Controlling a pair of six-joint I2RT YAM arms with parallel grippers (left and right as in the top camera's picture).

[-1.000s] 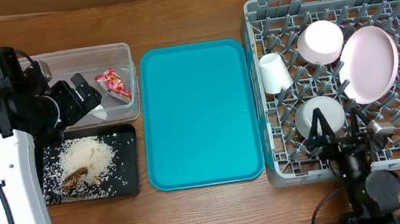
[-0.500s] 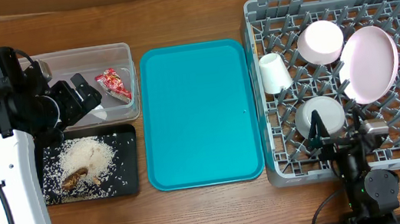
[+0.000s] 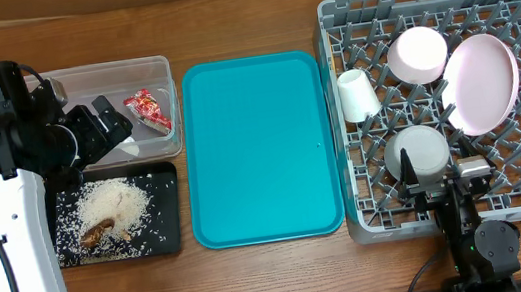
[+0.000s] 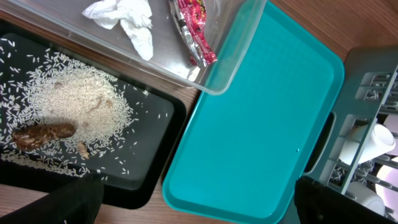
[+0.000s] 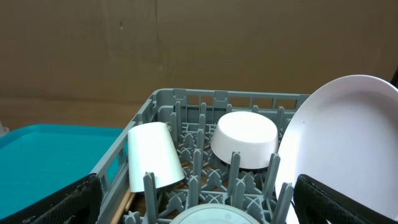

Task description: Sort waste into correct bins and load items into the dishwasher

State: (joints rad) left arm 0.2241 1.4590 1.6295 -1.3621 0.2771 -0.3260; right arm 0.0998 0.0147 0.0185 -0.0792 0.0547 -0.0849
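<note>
The grey dish rack [image 3: 336, 106] at the right holds a white cup [image 3: 357, 95], a white bowl [image 3: 418, 53], a pink plate [image 3: 481, 84] and a grey bowl [image 3: 417, 150]. My right gripper [image 3: 439, 183] is open and empty at the rack's front edge, just in front of the grey bowl [image 5: 211, 218]. My left gripper [image 3: 112, 125] is open and empty above the near edge of the clear bin [image 3: 101, 81]. The bin holds a red wrapper [image 4: 194, 31] and white tissue [image 4: 124, 15]. The black tray [image 3: 169, 203] holds rice [image 4: 74, 99] and a brown food piece [image 4: 43, 134].
A bare teal tray [image 3: 259, 146] lies between the bins and the rack. The right wrist view shows the cup [image 5: 152, 155], white bowl [image 5: 244, 138] and plate [image 5: 342, 137] among upright rack tines. Wooden table surrounds everything.
My right gripper has turned a little at the rack's front edge. The left arm has not moved.
</note>
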